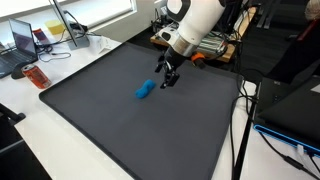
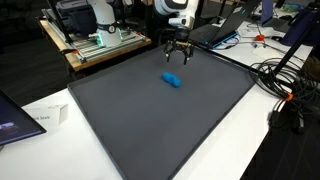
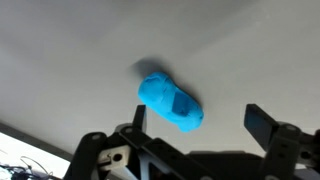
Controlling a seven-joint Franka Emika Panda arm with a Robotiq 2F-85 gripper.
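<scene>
1. One small blue object (image 1: 145, 92), rounded and oblong. We record it lying on its side on the dark grey mat (image 1: 120, 135), in the upper middle of the frame in both exterior views. It stands alone on the mat and nothing touches it.
2. One gripper (image 1: 166, 82), on a white arm that enters from the top of the frame. We find its jaws spread wide and holding nothing. It hangs just above the mat, beside the blue object and apart from it.
3. Wrist view: we see the blue object (image 3: 170, 102) at centre frame. The two dark fingers (image 3: 262, 122) rise from the bottom edge, one at lower left and one at lower right. The object sits ahead of the gap between them, not yet inside it.
4. Step in hand, by our judgement: an approach, with the open gripper lined up near the blue object and no contact made.
5. What a grasp would call for, in our view: moving across until the fingers straddle the object, lowering close to the mat, then closing across the narrow width. A rounded body could roll or slip aside if one finger nudged it first.
6. Surroundings: a white table (image 1: 40, 135) under the mat, a laptop (image 1: 22, 40) at upper left, and cables (image 2: 285, 85) at the right edge.
</scene>
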